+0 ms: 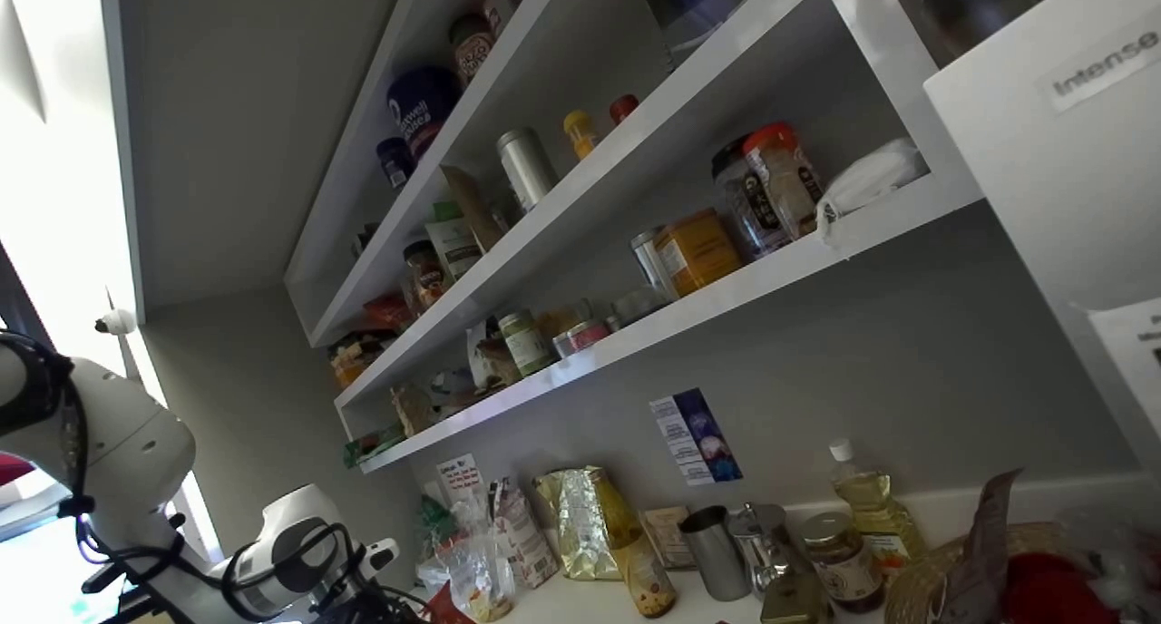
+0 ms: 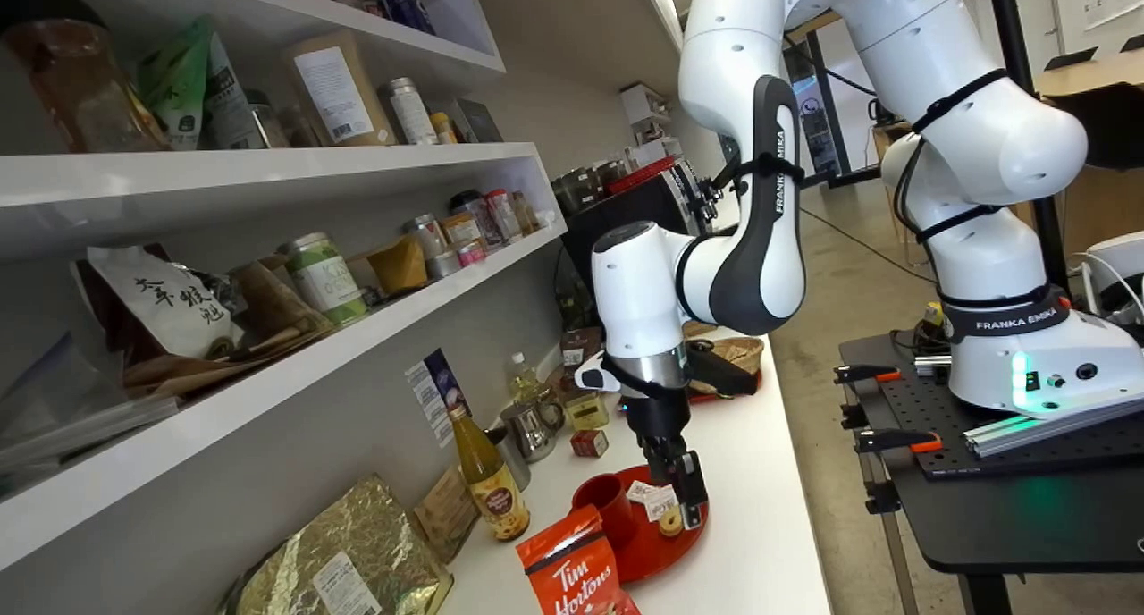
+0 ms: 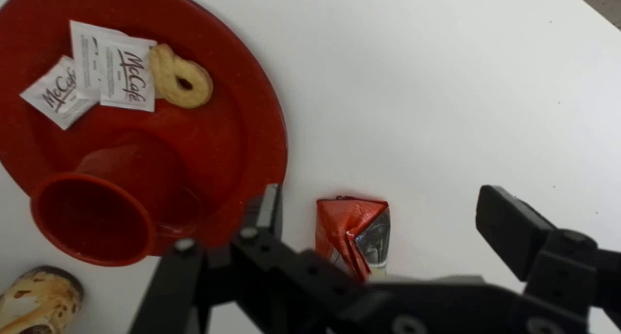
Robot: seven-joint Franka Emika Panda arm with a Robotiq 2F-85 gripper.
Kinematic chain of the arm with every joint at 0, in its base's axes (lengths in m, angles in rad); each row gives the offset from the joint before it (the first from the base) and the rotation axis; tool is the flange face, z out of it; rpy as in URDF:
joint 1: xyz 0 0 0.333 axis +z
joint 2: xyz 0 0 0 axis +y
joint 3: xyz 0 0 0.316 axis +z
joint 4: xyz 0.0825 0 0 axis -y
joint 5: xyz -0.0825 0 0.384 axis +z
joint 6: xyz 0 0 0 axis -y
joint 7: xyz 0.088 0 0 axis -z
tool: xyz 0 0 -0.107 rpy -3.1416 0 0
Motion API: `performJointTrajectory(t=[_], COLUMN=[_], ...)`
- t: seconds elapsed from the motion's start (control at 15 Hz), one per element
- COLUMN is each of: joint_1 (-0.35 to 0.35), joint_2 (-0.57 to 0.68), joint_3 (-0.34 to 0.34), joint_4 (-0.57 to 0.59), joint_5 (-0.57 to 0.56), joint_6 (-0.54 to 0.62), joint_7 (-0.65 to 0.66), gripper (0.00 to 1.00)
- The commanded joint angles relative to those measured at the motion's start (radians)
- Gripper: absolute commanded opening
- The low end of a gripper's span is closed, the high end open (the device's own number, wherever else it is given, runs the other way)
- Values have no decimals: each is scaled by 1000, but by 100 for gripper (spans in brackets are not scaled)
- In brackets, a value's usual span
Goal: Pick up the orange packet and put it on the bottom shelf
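Although the orange packet (image 2: 576, 570) shows in the gap of my gripper (image 3: 381, 203) in the wrist view, its fingers (image 3: 509, 232) stand wide apart and hold nothing, so I judge the task to be only at the approach. The packet is on the white counter (image 2: 760, 526), just beside the red plate (image 3: 264, 144) and well below the bottom shelf (image 2: 268, 389); grasping, lifting and setting it on that board are all left for me to do.
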Motion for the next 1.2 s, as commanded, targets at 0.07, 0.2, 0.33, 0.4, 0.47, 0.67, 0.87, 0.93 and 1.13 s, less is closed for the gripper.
performJointTrajectory(t=[0.07, 0.2, 0.33, 0.4, 0.47, 0.67, 0.87, 0.93, 1.13], joint_1=[85, 125, 158, 173, 185, 207, 223, 226, 228], joint_2=[122, 154, 180, 190, 202, 234, 264, 273, 295], joint_3=[-57, -100, -138, -155, -168, -190, -209, -213, -216], joint_4=[113, 146, 175, 188, 200, 231, 266, 275, 301], joint_5=[-148, -238, -313, -346, -367, -408, -423, -423, -412], joint_6=[40, 48, 52, 55, 62, 83, 96, 97, 97], joint_7=[130, 188, 244, 271, 294, 333, 356, 359, 354], gripper=[100, 100, 100, 100, 100, 100, 100, 100, 100])
